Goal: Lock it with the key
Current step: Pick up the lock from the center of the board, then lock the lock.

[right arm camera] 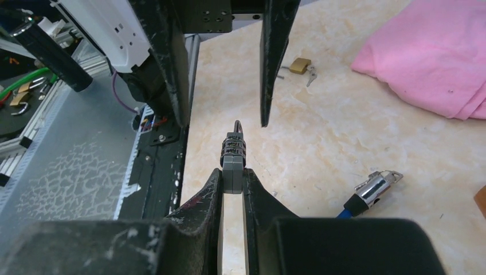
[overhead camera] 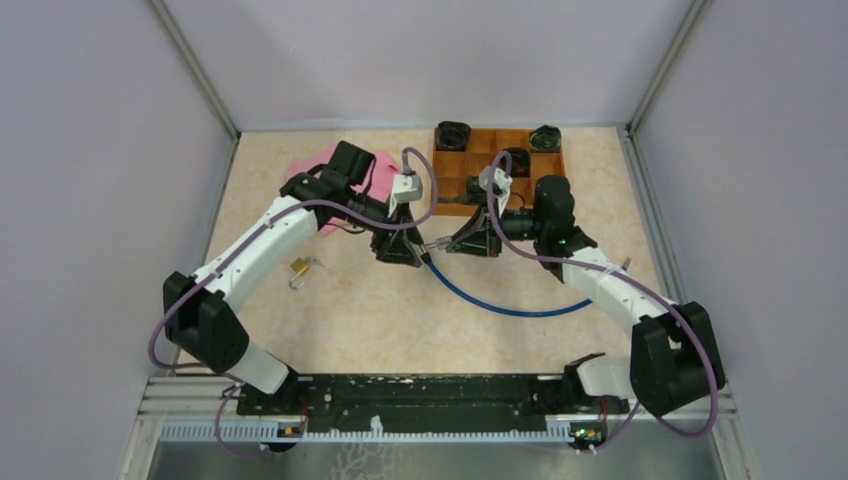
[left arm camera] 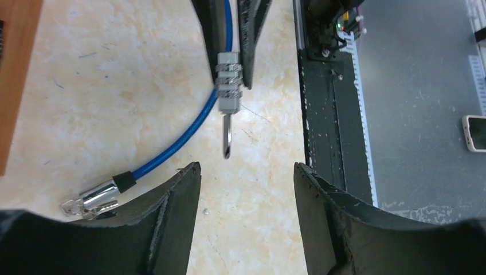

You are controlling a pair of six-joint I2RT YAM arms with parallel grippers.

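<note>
My right gripper [overhead camera: 447, 245] [right arm camera: 232, 175] is shut on a small grey dial padlock, holding it above the table. A thin metal shackle [left arm camera: 227, 137] [right arm camera: 236, 127] sticks out of the lock's free end. Facing it, my left gripper [overhead camera: 420, 248] [left arm camera: 246, 169] is open, its fingertips just short of the shackle on either side and touching nothing. A blue cable's chrome end [left arm camera: 94, 197] [right arm camera: 375, 186] lies loose on the table.
A brass padlock [overhead camera: 300, 266] [right arm camera: 299, 64] lies at the left. A pink cloth [overhead camera: 375, 165] [right arm camera: 430, 57] is behind my left arm. A wooden tray [overhead camera: 455, 165] with dark items stands at the back. The black base rail [overhead camera: 430, 390] runs along the near edge.
</note>
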